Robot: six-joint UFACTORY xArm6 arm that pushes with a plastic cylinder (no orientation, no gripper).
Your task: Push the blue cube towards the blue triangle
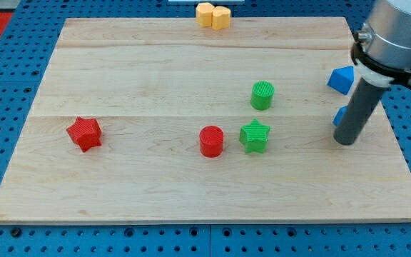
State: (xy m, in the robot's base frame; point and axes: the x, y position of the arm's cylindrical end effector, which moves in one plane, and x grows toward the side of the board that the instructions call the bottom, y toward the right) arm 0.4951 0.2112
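The blue triangle lies near the board's right edge, upper right of the view. The blue cube is just below it, mostly hidden behind my dark rod; only a sliver shows at the rod's left side. My tip rests on the board right below the cube, touching or nearly touching it. The arm's grey body hangs over the top right corner.
A green cylinder and a green star sit mid-board, with a red cylinder left of the star. A red star is at the left. Two yellow-orange blocks sit at the top edge of the wooden board.
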